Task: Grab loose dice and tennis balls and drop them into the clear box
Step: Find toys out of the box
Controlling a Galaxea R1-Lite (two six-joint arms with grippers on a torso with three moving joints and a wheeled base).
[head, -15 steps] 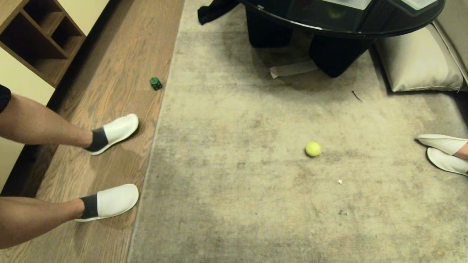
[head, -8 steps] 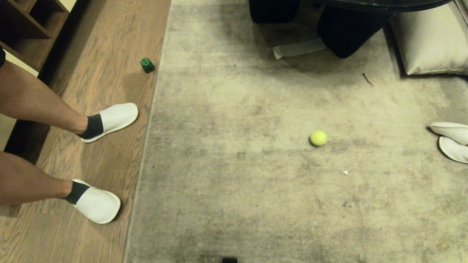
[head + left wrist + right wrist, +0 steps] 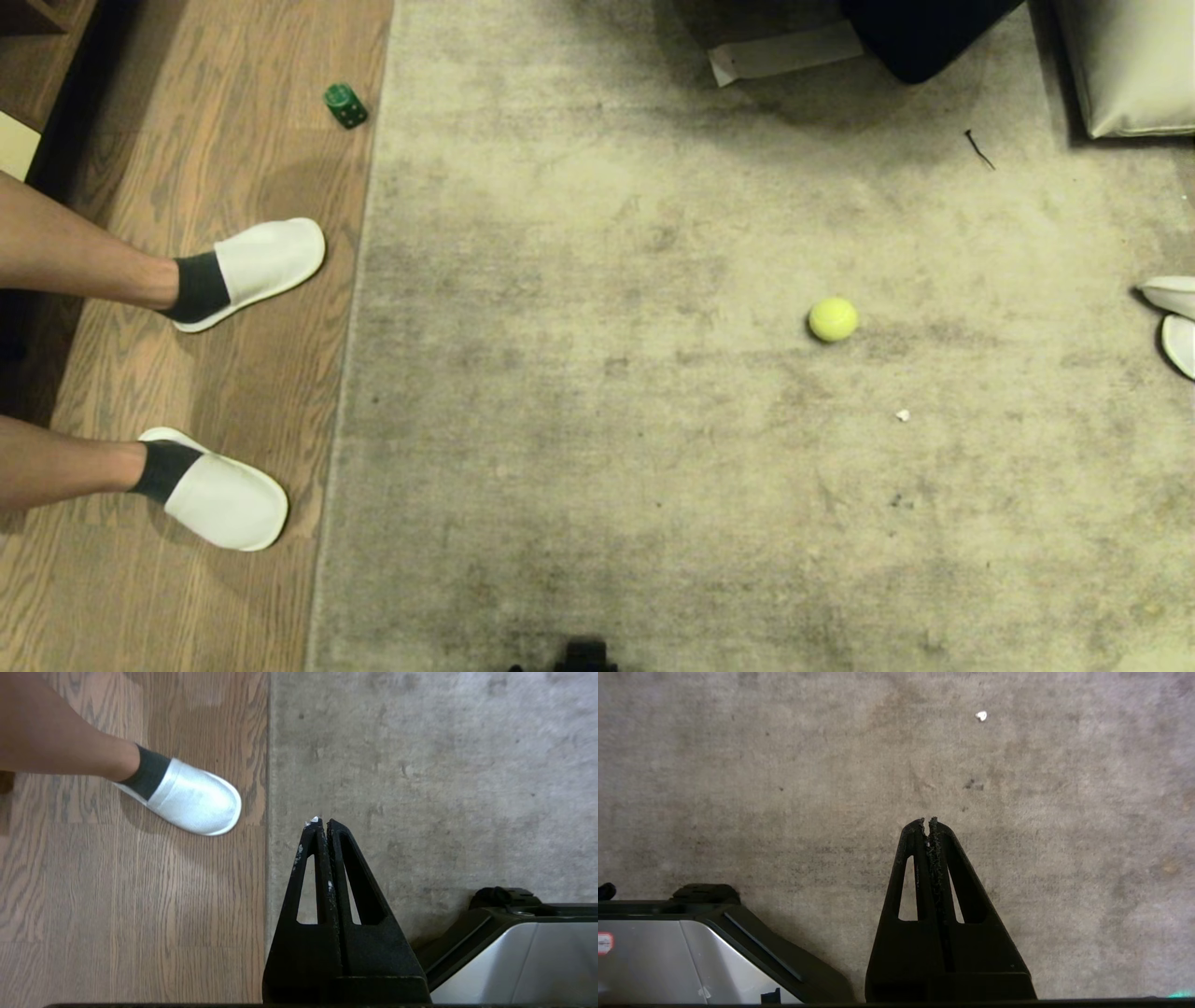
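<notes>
One yellow-green tennis ball [image 3: 833, 319] lies on the grey rug [image 3: 607, 392], right of centre in the head view. A green die [image 3: 345, 105] with pale pips sits on the wooden floor at the far left, just off the rug's edge. The clear box is out of view. Neither arm shows in the head view. My left gripper [image 3: 323, 822] hangs shut and empty over the rug's edge beside the wood. My right gripper [image 3: 927, 821] is shut and empty over bare rug. Both are far from the ball and the die.
A person's legs in white slippers [image 3: 257, 266] [image 3: 219, 495] stand on the wooden floor at the left; one slipper [image 3: 194, 798] lies close to my left gripper. More white slippers [image 3: 1174, 317] are at the right edge. A dark table base [image 3: 920, 37], paper [image 3: 784, 51] and cushion [image 3: 1134, 65] lie far ahead. My base [image 3: 691, 947] is below.
The whole head view has tipped downward, so the table, shelf and cushion slid toward the top edge. The person's nearer foot stepped back to the left. Ball and die stayed put.
</notes>
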